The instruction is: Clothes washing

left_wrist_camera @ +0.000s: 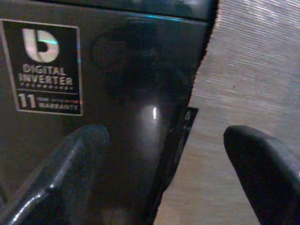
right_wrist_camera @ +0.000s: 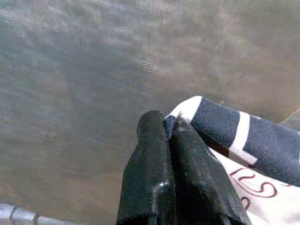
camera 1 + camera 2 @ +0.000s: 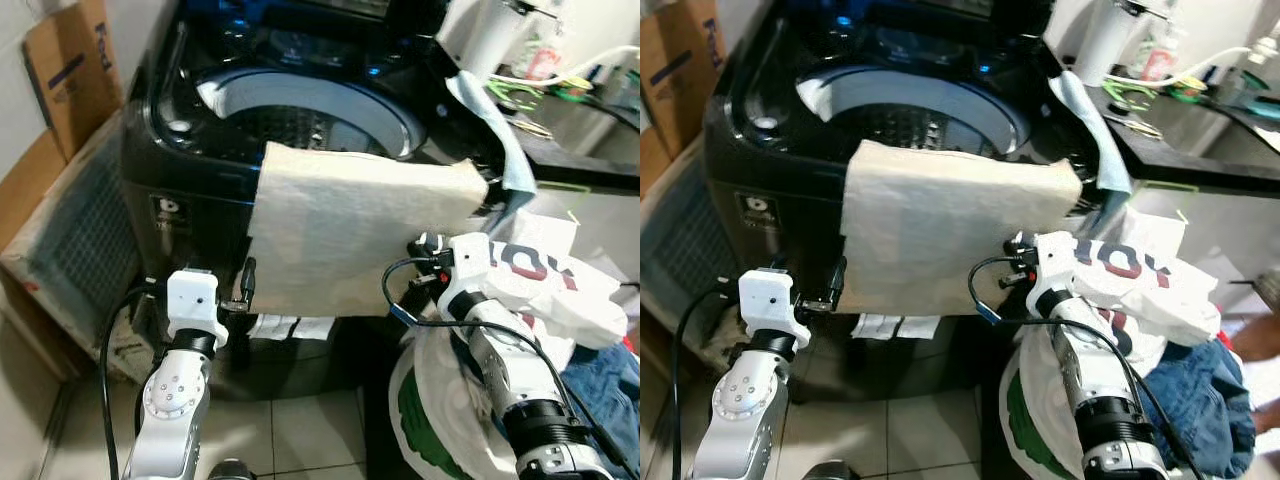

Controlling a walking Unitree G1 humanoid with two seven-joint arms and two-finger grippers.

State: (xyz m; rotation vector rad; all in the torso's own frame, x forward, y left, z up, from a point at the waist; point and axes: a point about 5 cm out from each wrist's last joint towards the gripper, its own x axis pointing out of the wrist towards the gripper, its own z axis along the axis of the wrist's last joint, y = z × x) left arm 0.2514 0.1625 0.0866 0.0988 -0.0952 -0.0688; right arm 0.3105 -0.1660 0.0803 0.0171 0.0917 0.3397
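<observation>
Cloth hanging off the washer, right claw already busy

Cloth (image 3: 350, 235) is draped over the washer (image 3: 190, 170) front rim, drum (image 3: 300, 120) open behind it. Your left claw (image 3: 248, 285) is spread wide at the cloth's 7 o'clock corner, just beside the edge, so it's the nearer one. Right claw (image 2: 173, 159) is pinched on a white shirt (image 2: 243, 136) with big letters at 4 o'clock, pressed against the cloth. I'd grab left, then lift toward 12.

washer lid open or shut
Open. The washing machine shows its drum from above, with a beige cloth draped over the front rim and hanging down the front panel.
</observation>
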